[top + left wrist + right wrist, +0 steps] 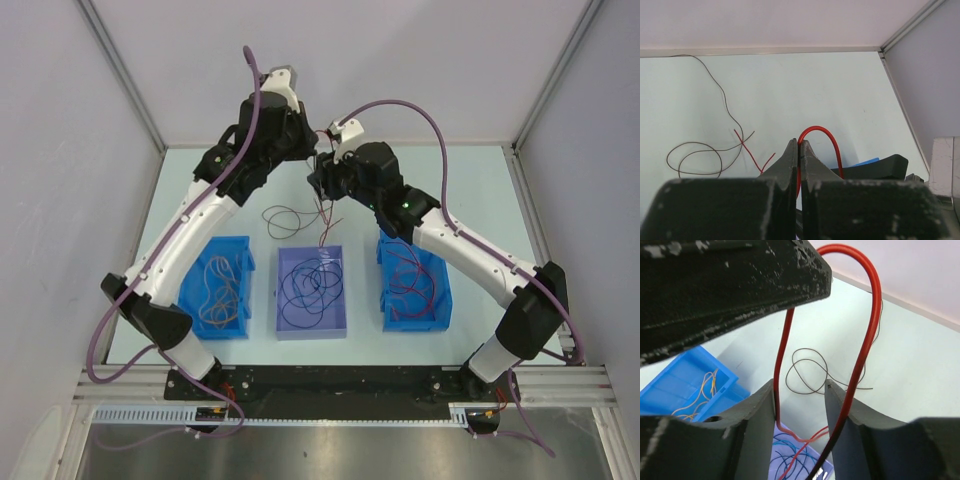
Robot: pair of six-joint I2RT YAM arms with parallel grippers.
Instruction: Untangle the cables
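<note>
Above the far table (480,200), behind the purple bin (312,333): clamps red cable (827,137) in shut left gripper (799,145).
Arches up out of that pinch, then drops between the spread fingers of right gripper (799,384), part open, gripping nothing. Runs roughly left-right between both, nearest the right. Leaves dark cable (695,160) loose on table.

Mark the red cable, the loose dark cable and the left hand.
red cable (818,128): left wrist view, top of its arch.
dark cable (728,111): left wrist view, single strand above its loops.
left hand (798,142): left wrist view, between its shut fingertips.
</note>
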